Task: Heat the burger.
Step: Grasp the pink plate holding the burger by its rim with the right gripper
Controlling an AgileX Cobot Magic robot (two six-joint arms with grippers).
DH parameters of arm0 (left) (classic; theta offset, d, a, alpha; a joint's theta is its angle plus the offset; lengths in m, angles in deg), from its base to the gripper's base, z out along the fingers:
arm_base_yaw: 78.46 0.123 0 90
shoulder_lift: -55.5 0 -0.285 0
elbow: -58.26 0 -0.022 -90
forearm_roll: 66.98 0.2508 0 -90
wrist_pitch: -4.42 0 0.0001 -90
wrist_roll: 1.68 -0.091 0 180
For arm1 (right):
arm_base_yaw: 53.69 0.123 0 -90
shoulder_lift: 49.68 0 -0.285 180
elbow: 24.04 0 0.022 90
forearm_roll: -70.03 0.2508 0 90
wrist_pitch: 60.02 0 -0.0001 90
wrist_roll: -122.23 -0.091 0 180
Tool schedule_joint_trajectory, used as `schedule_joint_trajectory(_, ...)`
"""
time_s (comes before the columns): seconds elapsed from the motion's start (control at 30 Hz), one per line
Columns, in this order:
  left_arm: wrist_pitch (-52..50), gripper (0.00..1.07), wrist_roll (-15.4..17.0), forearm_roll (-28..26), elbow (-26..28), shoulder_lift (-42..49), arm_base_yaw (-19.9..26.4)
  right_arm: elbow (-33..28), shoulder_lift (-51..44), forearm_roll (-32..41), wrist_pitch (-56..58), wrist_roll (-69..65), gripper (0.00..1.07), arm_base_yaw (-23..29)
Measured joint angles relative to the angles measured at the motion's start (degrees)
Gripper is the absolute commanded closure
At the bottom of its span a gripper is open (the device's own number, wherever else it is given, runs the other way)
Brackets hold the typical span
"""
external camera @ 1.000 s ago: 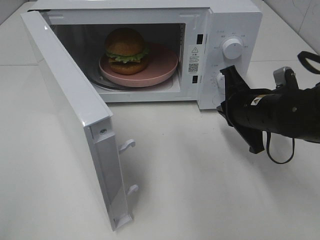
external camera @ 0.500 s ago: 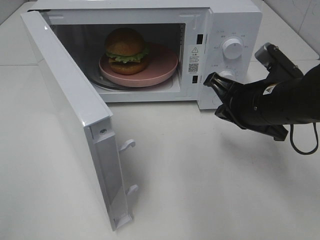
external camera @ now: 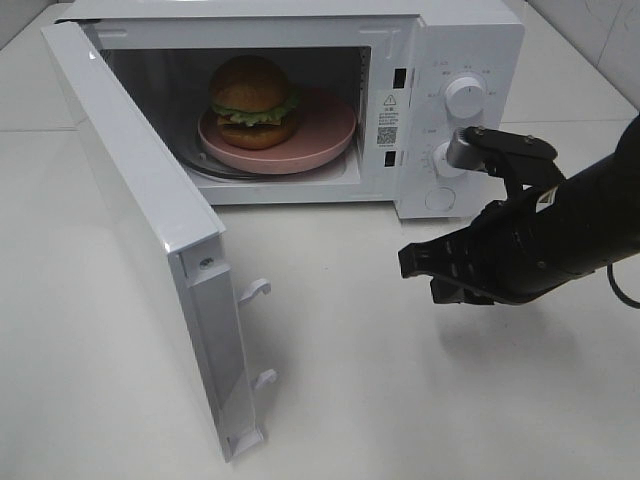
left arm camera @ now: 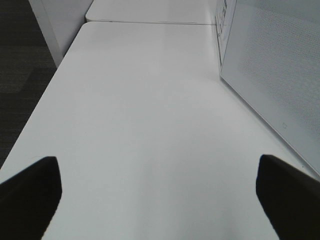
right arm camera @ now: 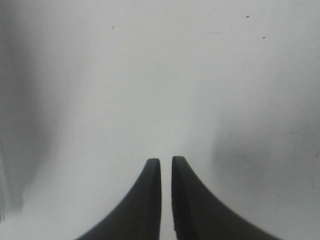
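The burger (external camera: pixel 252 100) sits on a pink plate (external camera: pixel 328 128) inside the white microwave (external camera: pixel 470 40). The microwave door (external camera: pixel 130 200) stands wide open to the left. My right gripper (external camera: pixel 405 262) is shut and empty. It hovers low over the table in front of the control panel, right of the cavity, and points left. In the right wrist view its fingers (right arm camera: pixel 166 161) are pressed together over bare table. My left gripper (left arm camera: pixel 156 160) is open and empty over the table beside the door's outer face (left arm camera: pixel 275 65). It is out of the high view.
Two knobs (external camera: pixel 465 97) sit on the microwave's right panel, the lower one (external camera: pixel 443 158) next to my right arm. Door latch hooks (external camera: pixel 256 290) stick out of the door's edge. A table edge with dark floor (left arm camera: pixel 20 75) shows in the left wrist view.
My right gripper has swung away from the microwave's control panel, moving down and left, and now points left over the table. The burger, plate and door have not moved.
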State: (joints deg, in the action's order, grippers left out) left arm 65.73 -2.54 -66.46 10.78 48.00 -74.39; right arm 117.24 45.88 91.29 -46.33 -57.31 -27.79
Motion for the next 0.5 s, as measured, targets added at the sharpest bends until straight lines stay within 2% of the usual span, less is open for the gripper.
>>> schedule_joint_trajectory(0.17,0.0,0.09,0.0,0.0,0.0,0.0,0.0,4.01,0.0,-7.22,8.82,5.96,0.97,0.0)
schedule_joint_trajectory(0.23,0.0,0.09,0.0,0.0,0.0,0.0,0.0,6.7,0.0,-12.83,13.87,8.14,0.96,0.0)
schedule_joint_trajectory(0.5,0.0,0.09,0.0,0.0,0.0,0.0,0.0,11.23,0.0,-23.38,22.98,18.68,0.96,0.0)
